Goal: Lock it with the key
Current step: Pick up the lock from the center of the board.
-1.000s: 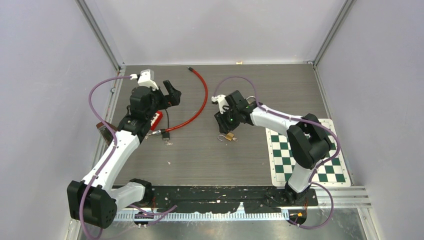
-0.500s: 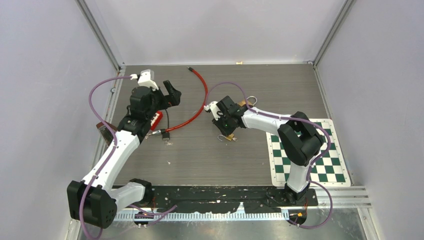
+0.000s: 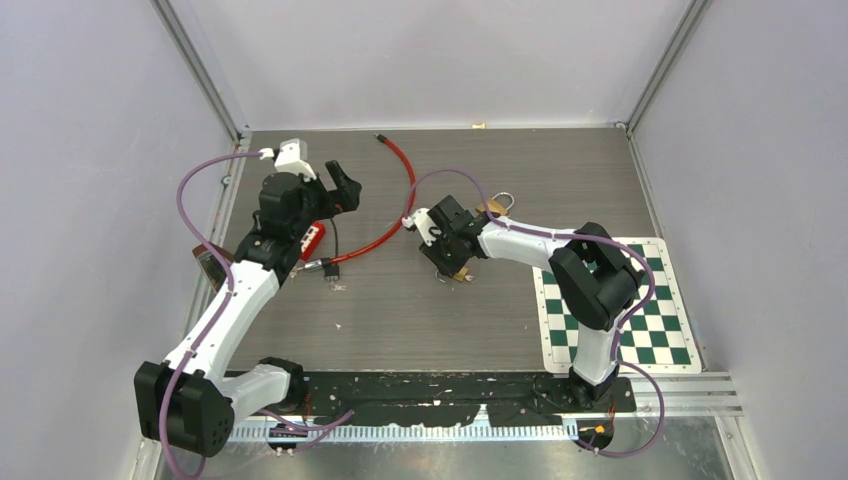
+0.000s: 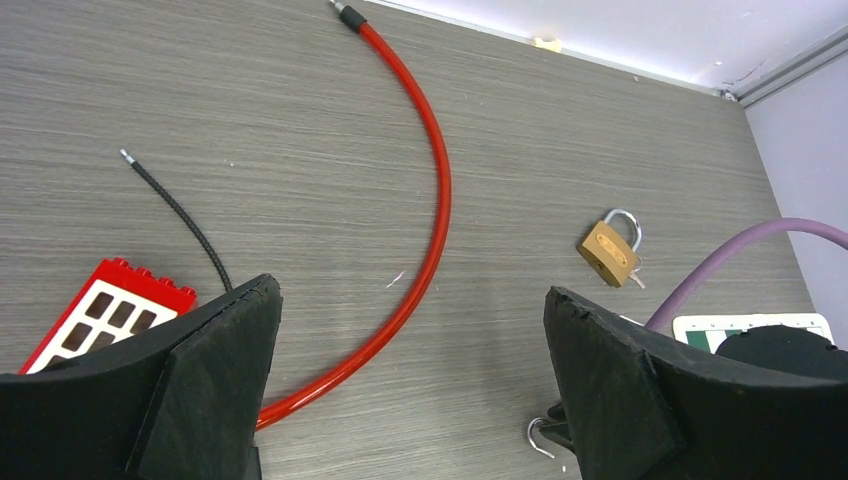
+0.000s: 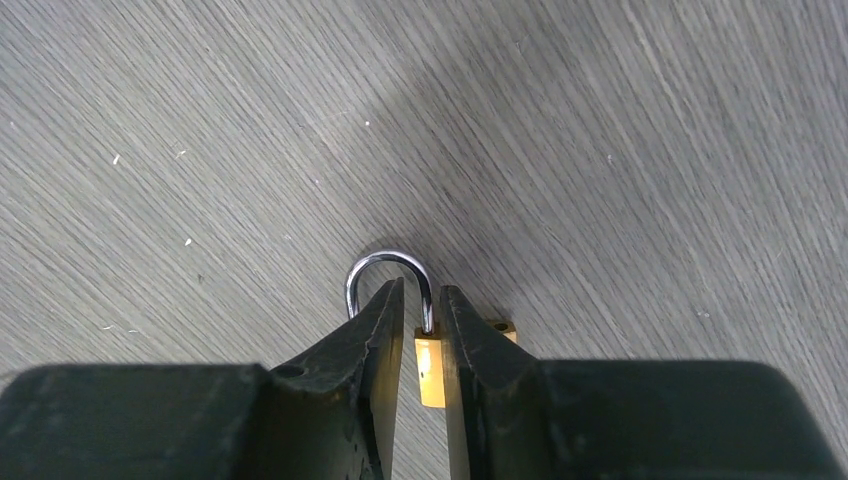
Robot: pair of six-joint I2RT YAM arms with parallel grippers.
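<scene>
A brass padlock (image 5: 430,368) lies on the grey table, and its steel shackle (image 5: 388,262) is swung open. My right gripper (image 5: 422,292) is slightly open at its body; in the top view it (image 3: 447,260) sits mid-table over the lock (image 3: 460,272). A second brass padlock (image 4: 608,250) with a small key (image 4: 637,276) at its side lies farther back (image 3: 497,206). My left gripper (image 4: 410,292) is open and empty, raised at the left (image 3: 335,192).
A red cable (image 3: 388,222) curves between the arms. A red brick (image 3: 313,240) and a thin black cable (image 4: 180,215) lie under the left arm. A green chessboard mat (image 3: 625,305) lies at the right.
My right gripper has moved down onto the near padlock, uncovering more of the second padlock behind it. The left arm has not moved.
</scene>
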